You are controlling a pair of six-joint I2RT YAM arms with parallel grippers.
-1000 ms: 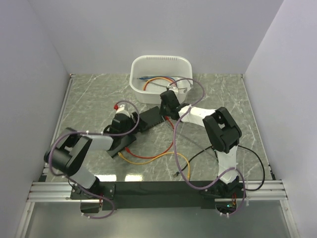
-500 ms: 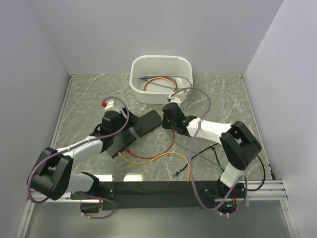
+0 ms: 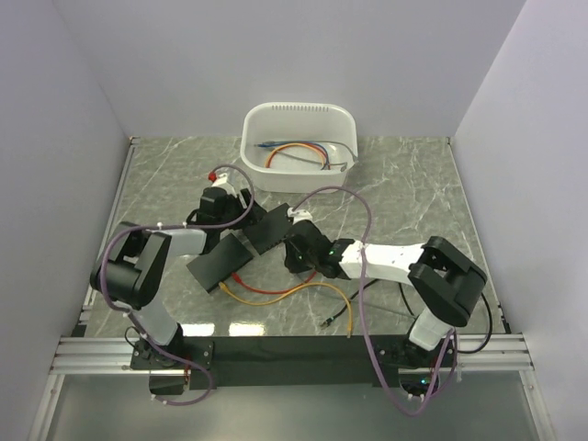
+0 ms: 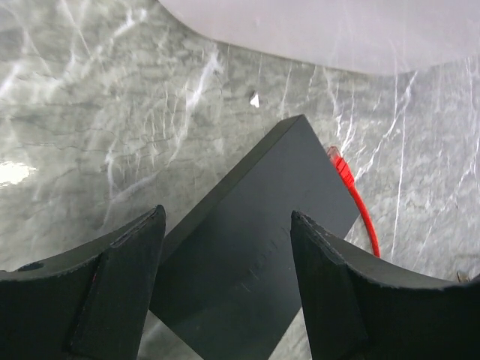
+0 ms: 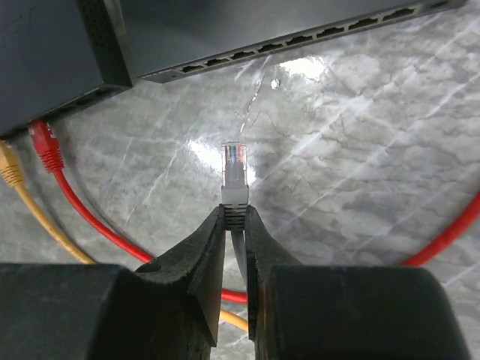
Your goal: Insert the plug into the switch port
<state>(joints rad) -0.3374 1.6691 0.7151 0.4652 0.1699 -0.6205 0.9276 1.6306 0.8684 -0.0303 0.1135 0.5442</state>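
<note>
My right gripper (image 5: 235,214) is shut on a grey cable's clear plug (image 5: 235,171), which sticks out past the fingertips. The plug points at the port row (image 5: 300,39) of a black switch (image 5: 247,22) and stands a short way off it, above the marble. In the top view this gripper (image 3: 294,251) sits just in front of that switch (image 3: 269,230). My left gripper (image 4: 225,217) is open and empty, with its jaws spread over the black switch (image 4: 262,255). It also shows in the top view (image 3: 234,213).
A second black switch (image 3: 213,264) lies to the left, with a red cable (image 5: 56,169) and a yellow cable (image 5: 15,176) plugged in. Both cables loop over the table (image 3: 276,290). A white basin (image 3: 299,138) with cables stands behind. A black cable (image 3: 367,294) lies at the right.
My right gripper has moved with the plug from beside the basin toward the near left, to the front of the switch. My left gripper shifted left, then back right over the switch.
</note>
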